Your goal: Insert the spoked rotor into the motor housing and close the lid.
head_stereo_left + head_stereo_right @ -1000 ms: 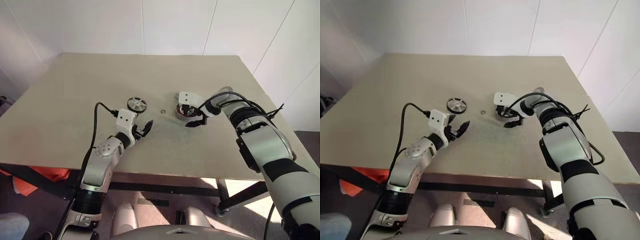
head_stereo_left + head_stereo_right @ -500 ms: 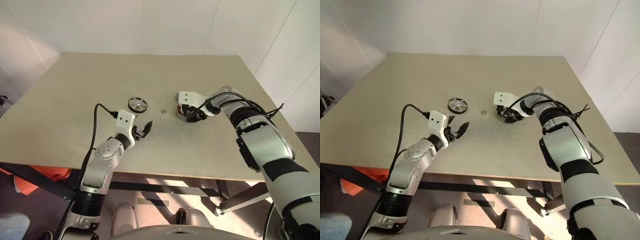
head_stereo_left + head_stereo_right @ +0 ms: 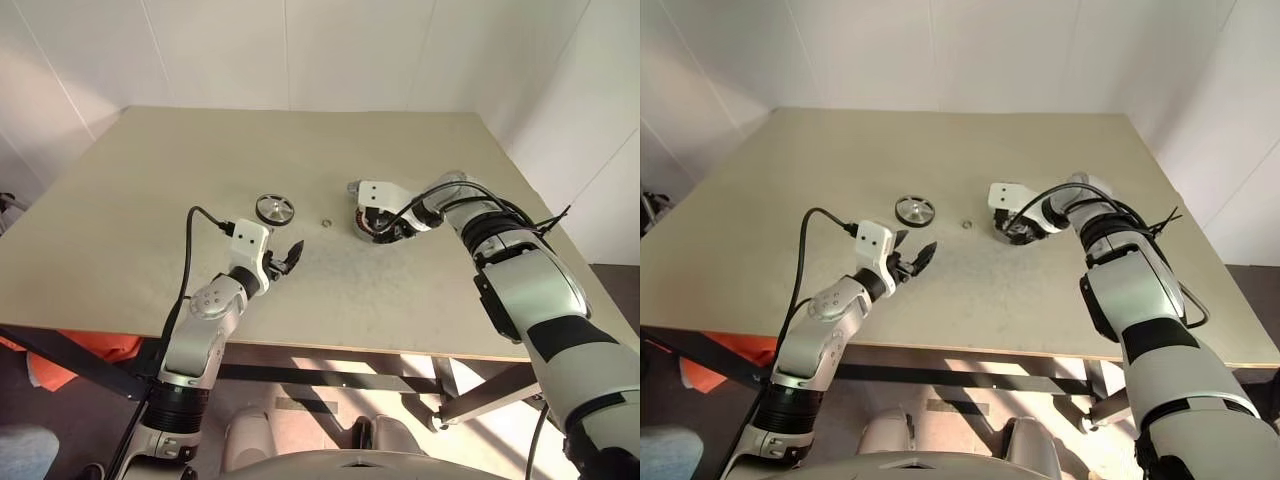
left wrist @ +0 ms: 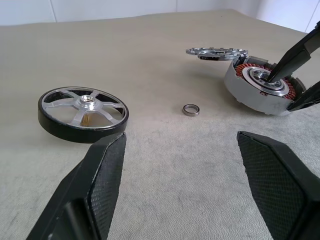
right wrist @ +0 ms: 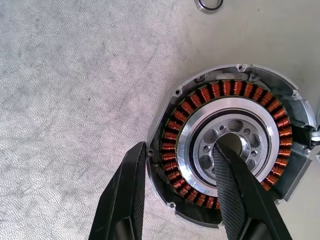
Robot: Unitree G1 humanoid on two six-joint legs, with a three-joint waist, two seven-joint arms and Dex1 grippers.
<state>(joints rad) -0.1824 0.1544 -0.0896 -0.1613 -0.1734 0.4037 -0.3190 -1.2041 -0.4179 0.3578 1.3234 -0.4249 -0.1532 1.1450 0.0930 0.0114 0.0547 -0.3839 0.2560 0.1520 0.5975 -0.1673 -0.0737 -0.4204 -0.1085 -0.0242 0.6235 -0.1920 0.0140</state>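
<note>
The spoked rotor (image 4: 83,114), a dark-rimmed flat wheel with silvery spokes, lies untouched on the beige table (image 3: 150,190), well apart from the round silver-grey motor housing (image 5: 231,140) with copper windings. The notched grey lid (image 4: 216,52) sits just behind the housing. The step in hand looks like steadying the housing: the right gripper (image 5: 180,172) pinches its wall, one finger outside, one in the central bore. Next, the left gripper (image 4: 182,165), spread wide and empty, must reach the rotor.

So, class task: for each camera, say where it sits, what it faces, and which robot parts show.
Head views: look down over the table and both arms.
Left wrist view: level along the left gripper, facing the spoked rotor.
Right wrist view: down along the right gripper onto the motor housing.
Both wrist views share the housing and the small ring.
</note>
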